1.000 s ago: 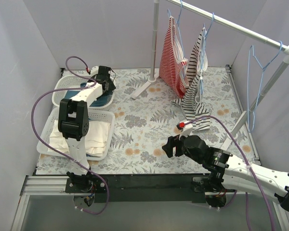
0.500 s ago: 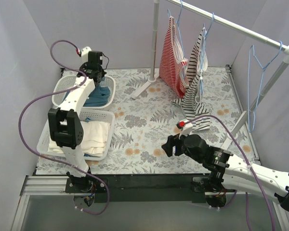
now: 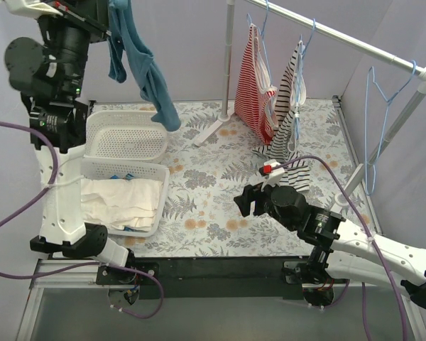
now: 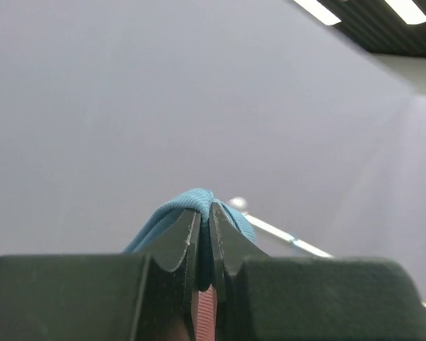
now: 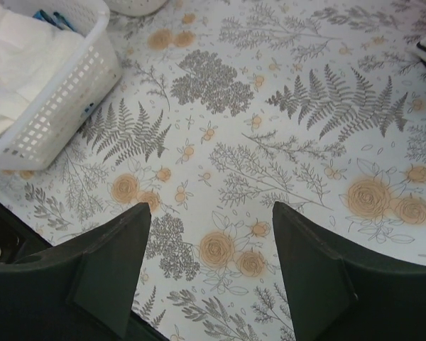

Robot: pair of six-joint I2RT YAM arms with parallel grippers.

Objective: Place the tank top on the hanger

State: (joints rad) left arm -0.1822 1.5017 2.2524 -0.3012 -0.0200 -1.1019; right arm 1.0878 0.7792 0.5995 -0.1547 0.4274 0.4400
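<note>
The teal-blue tank top (image 3: 143, 67) hangs free in the air at the upper left, its lower end above the far basket. High up there my left gripper (image 3: 108, 27) is shut on its top edge. In the left wrist view the fabric (image 4: 172, 213) bulges out over the closed left gripper (image 4: 205, 210). The light-blue wire hanger (image 3: 370, 121) hangs bare from the right end of the rail, far from the tank top. Low over the floral table at centre right, my right gripper (image 3: 243, 202) stands open. Nothing is between the jaws of this right gripper (image 5: 211, 207).
A slanted clothes rail (image 3: 341, 35) carries a red-and-white striped top (image 3: 254, 85) and a black-and-white striped top (image 3: 291, 106) on blue hangers. The rail's foot (image 3: 213, 128) rests on the table. At left stand an empty white basket (image 3: 124, 135) and a basket (image 3: 155, 206) of white cloths.
My left gripper shut on the tank top in the far basket and lifted it high up to the left, leaving that basket empty. The right gripper rose slightly.
</note>
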